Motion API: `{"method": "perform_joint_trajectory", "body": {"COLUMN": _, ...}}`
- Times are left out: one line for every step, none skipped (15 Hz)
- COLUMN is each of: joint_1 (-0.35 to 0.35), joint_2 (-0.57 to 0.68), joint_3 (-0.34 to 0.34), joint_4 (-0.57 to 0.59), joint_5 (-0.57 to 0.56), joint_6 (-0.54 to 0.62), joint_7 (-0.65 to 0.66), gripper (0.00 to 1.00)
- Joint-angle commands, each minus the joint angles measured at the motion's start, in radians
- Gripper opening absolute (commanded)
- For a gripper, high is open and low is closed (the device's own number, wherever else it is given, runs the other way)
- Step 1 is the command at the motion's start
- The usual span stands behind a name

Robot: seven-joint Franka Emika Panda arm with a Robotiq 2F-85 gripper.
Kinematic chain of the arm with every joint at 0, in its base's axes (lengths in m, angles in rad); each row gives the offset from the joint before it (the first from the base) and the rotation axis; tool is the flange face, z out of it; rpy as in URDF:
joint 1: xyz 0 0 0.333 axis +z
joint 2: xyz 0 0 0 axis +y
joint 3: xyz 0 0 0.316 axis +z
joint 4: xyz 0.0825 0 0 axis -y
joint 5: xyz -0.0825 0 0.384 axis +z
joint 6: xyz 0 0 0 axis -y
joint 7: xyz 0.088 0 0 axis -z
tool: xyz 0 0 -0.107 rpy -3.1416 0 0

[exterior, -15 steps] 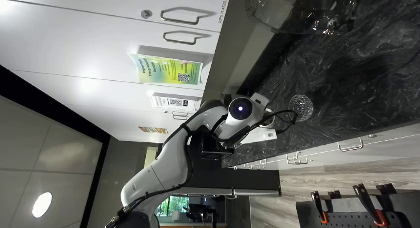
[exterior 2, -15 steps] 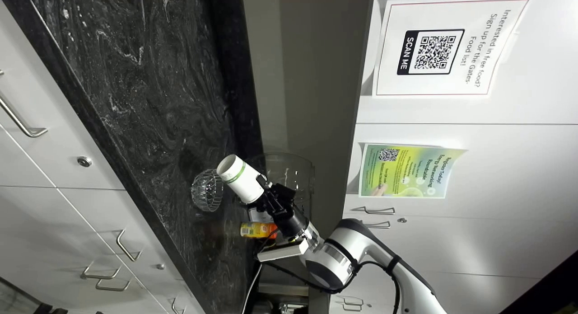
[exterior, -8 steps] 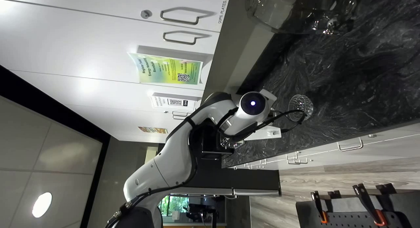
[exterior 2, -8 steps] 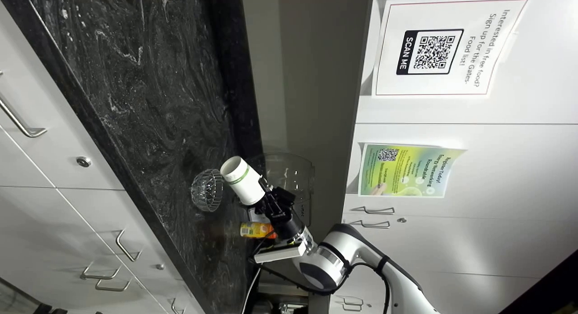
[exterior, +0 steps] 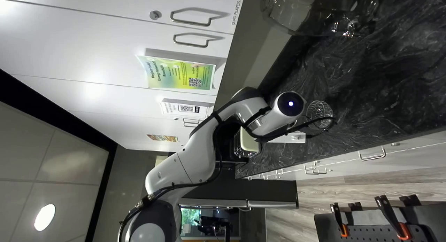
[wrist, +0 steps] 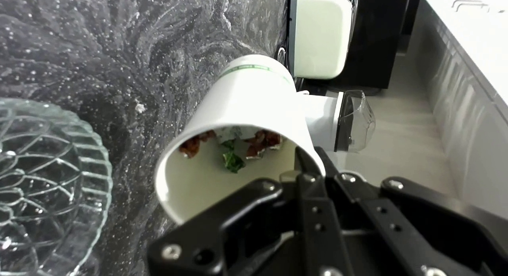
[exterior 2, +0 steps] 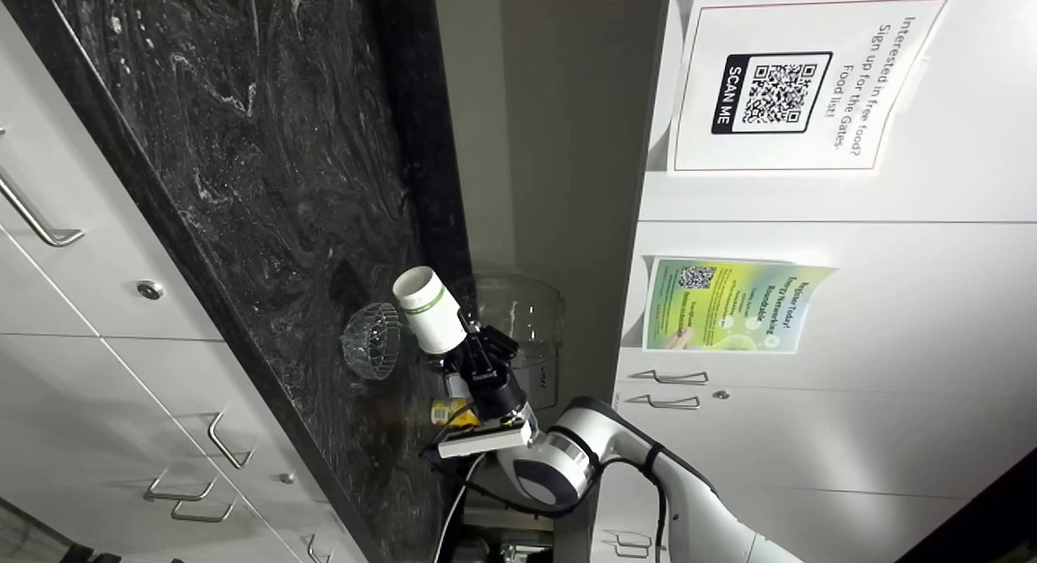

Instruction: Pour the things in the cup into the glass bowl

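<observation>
The white cup [exterior 2: 431,324] with a green band is held at its rim and tilted well over, its closed end away from my gripper. In the wrist view the cup [wrist: 254,93] opens toward me, with red, green and silvery wrapped pieces [wrist: 233,161] inside. My gripper [wrist: 311,161] is shut on the cup's rim, one finger inside and one outside; in an exterior view the gripper [exterior 2: 468,332] is above the counter. The glass bowl [exterior 2: 371,340] stands on the counter beside the cup, also in the wrist view [wrist: 47,188] and an exterior view [exterior: 318,113], where the arm hides the cup.
A yellow-orange can [exterior 2: 452,412] and a large clear glass container [exterior 2: 522,324] stand nearby. That view's opposite shows large clear glassware [exterior: 324,12]. A cream-coloured appliance [wrist: 323,33] and a white clear-topped item [wrist: 353,121] are beyond the cup. A cable [exterior: 313,122] hangs from the arm.
The arm has moved closer to the glass bowl, rightward in an exterior view. The cup has shifted slightly and tilted further over, still in the gripper. The bowl has not moved.
</observation>
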Motion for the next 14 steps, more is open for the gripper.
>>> {"method": "perform_joint_trajectory", "body": {"joint_1": -0.006, "joint_2": 0.061, "joint_3": -0.005, "joint_4": 0.051, "joint_5": 0.031, "joint_6": -0.055, "joint_7": -0.002, "gripper": 0.01}}
{"method": "perform_joint_trajectory", "body": {"joint_1": -0.006, "joint_2": 0.077, "joint_3": -0.004, "joint_4": 0.06, "joint_5": 0.033, "joint_6": -0.059, "joint_7": -0.001, "gripper": 0.01}}
{"method": "perform_joint_trajectory", "body": {"joint_1": -0.006, "joint_2": 0.09, "joint_3": -0.005, "joint_4": 0.068, "joint_5": 0.034, "joint_6": -0.062, "joint_7": 0.0, "gripper": 0.01}}
{"method": "perform_joint_trajectory", "body": {"joint_1": -0.008, "joint_2": 0.104, "joint_3": -0.004, "joint_4": 0.077, "joint_5": 0.034, "joint_6": -0.069, "joint_7": 0.001, "gripper": 0.01}}
{"method": "perform_joint_trajectory", "body": {"joint_1": -0.01, "joint_2": 0.118, "joint_3": -0.004, "joint_4": 0.085, "joint_5": 0.036, "joint_6": -0.076, "joint_7": 0.001, "gripper": 0.01}}
{"method": "perform_joint_trajectory", "body": {"joint_1": -0.013, "joint_2": 0.131, "joint_3": -0.004, "joint_4": 0.093, "joint_5": 0.038, "joint_6": -0.087, "joint_7": -0.001, "gripper": 0.01}}
{"method": "perform_joint_trajectory", "body": {"joint_1": -0.019, "joint_2": 0.144, "joint_3": -0.004, "joint_4": 0.1, "joint_5": 0.042, "joint_6": -0.104, "joint_7": -0.004, "gripper": 0.01}}
{"method": "perform_joint_trajectory", "body": {"joint_1": -0.025, "joint_2": 0.156, "joint_3": -0.004, "joint_4": 0.106, "joint_5": 0.048, "joint_6": -0.124, "joint_7": -0.006, "gripper": 0.01}}
{"method": "perform_joint_trajectory", "body": {"joint_1": -0.031, "joint_2": 0.167, "joint_3": -0.005, "joint_4": 0.113, "joint_5": 0.051, "joint_6": -0.147, "joint_7": -0.004, "gripper": 0.01}}
{"method": "perform_joint_trajectory", "body": {"joint_1": -0.037, "joint_2": 0.177, "joint_3": -0.006, "joint_4": 0.118, "joint_5": 0.058, "joint_6": -0.171, "joint_7": -0.007, "gripper": 0.01}}
{"method": "perform_joint_trajectory", "body": {"joint_1": -0.045, "joint_2": 0.189, "joint_3": -0.007, "joint_4": 0.124, "joint_5": 0.064, "joint_6": -0.197, "joint_7": -0.007, "gripper": 0.01}}
{"method": "perform_joint_trajectory", "body": {"joint_1": -0.052, "joint_2": 0.199, "joint_3": -0.007, "joint_4": 0.129, "joint_5": 0.07, "joint_6": -0.225, "joint_7": -0.007, "gripper": 0.01}}
{"method": "perform_joint_trajectory", "body": {"joint_1": -0.058, "joint_2": 0.208, "joint_3": -0.009, "joint_4": 0.133, "joint_5": 0.075, "joint_6": -0.248, "joint_7": -0.007, "gripper": 0.01}}
{"method": "perform_joint_trajectory", "body": {"joint_1": -0.063, "joint_2": 0.218, "joint_3": -0.01, "joint_4": 0.138, "joint_5": 0.08, "joint_6": -0.269, "joint_7": -0.005, "gripper": 0.01}}
